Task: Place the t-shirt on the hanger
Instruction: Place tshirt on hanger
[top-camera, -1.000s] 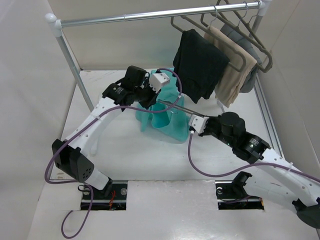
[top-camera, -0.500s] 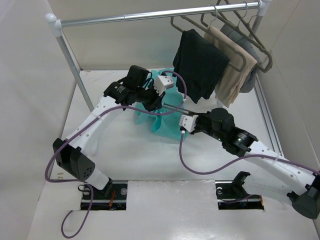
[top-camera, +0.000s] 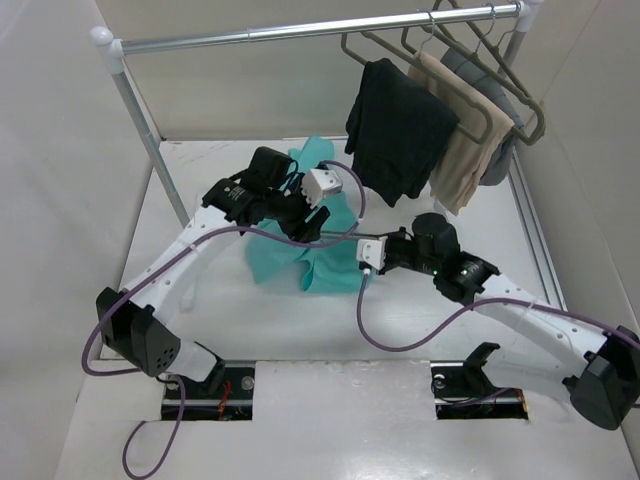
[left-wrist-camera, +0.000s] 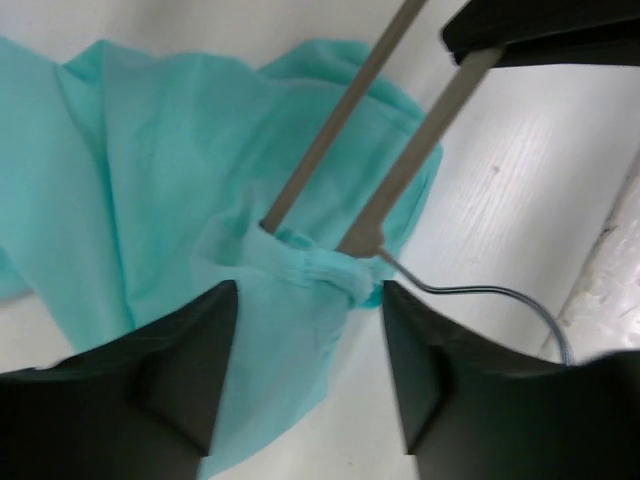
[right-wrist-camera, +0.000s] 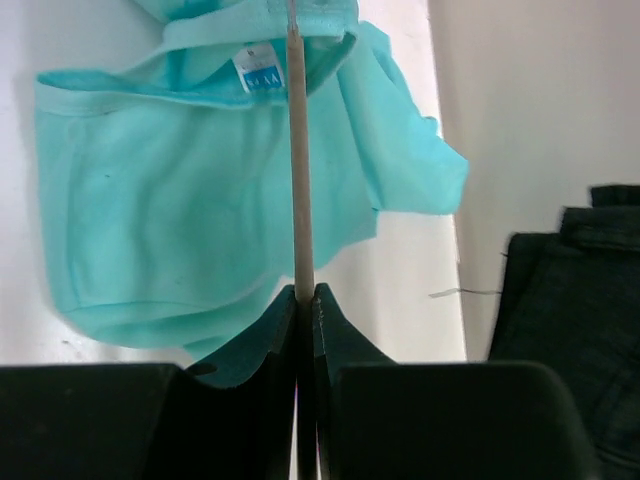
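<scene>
Plainly white neck label (right-wrist-camera: 258, 70) on t-shirt (right-wrist-camera: 180, 220), print unreadable, beside hanger (right-wrist-camera: 299, 160).

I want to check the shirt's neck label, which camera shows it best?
Right wrist: the label sits plainly on the t-shirt collar, beside the hanger bar. Left wrist shows only bunched collar; from the top it's hidden.

One end of the hanger (left-wrist-camera: 335, 120) apparently hides inside the t-shirt (left-wrist-camera: 150, 170).

in the top view the right gripper (right-wrist-camera: 303, 295) and its hanger (right-wrist-camera: 298, 150) shift left toward centre; the t-shirt (top-camera: 296, 262) sinks lower-left, flatter.
</scene>
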